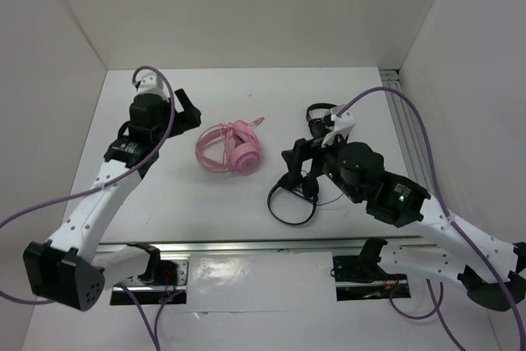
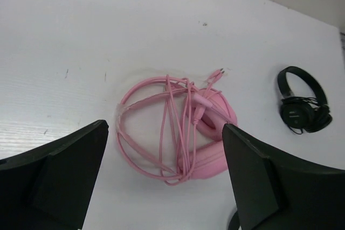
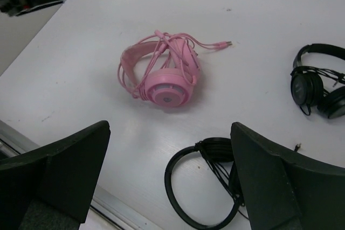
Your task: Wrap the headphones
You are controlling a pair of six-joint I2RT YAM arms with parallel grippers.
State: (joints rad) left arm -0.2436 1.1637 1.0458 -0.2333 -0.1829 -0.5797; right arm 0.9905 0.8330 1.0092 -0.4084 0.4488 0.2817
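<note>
Pink plastic marks the large over-ear headphones (image 1: 230, 150), which lie on the flat white table (image 1: 246, 88) near its middle, between the two arms and touching neither of them. They rest on one side with a round padded cup facing up. Their thin pink cable (image 2: 173, 127) is looped several times across the double-wire headband, and its plug end (image 2: 216, 73) sticks out loose on the far side.

The left gripper (image 1: 186, 114) hangs above the table to the left of the pink headset. Its black fingers (image 2: 70, 173) are spread wide with nothing between them, and its wrist camera looks at a slant on the headset through the gap. The right gripper (image 1: 289, 167) hovers to the right of the headset, near the table's front. Its black fingers (image 3: 64, 168) are also held well apart and empty.

A small black on-ear headset with a thin round band (image 1: 292, 200) lies just below the right gripper, close to the front aluminium rail (image 1: 246, 246), with its dark cord bunched at the cups. A second small black headset with folded cups (image 3: 317, 82) sits further back and to the right, well apart from the pink one.
</note>
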